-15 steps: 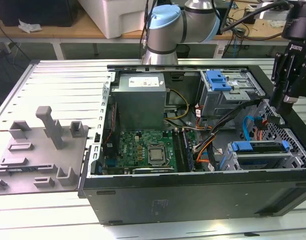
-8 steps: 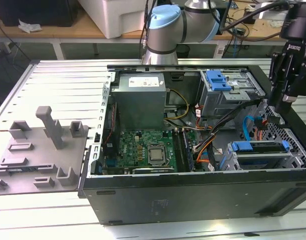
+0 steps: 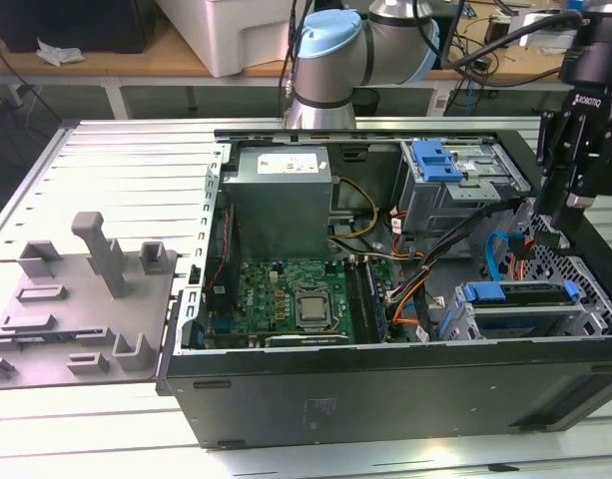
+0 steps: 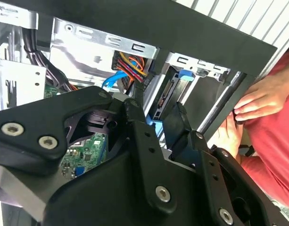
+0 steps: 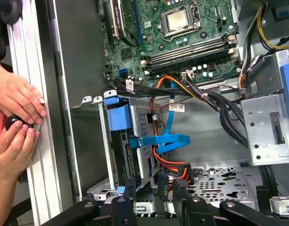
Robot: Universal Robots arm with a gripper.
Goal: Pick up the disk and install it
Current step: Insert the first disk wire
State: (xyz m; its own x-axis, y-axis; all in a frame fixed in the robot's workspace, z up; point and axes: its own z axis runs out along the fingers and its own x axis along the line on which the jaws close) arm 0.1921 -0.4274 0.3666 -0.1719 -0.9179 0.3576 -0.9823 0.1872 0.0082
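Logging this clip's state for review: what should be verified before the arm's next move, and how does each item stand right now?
1. Place of the disk: ok. It stands in the drive cage, blue carrier end showing.
2. Whether the disk is fully seated: cannot tell.
3. Whether the gripper holds anything: cannot tell. It hangs close to the cage.
4. The blue cable out of the way: not ok. It loops beside the cage, near the gripper.
5. People clear: not ok. The person's hands are at the edge of the table, beside the case.
6. Case open for access: ok.
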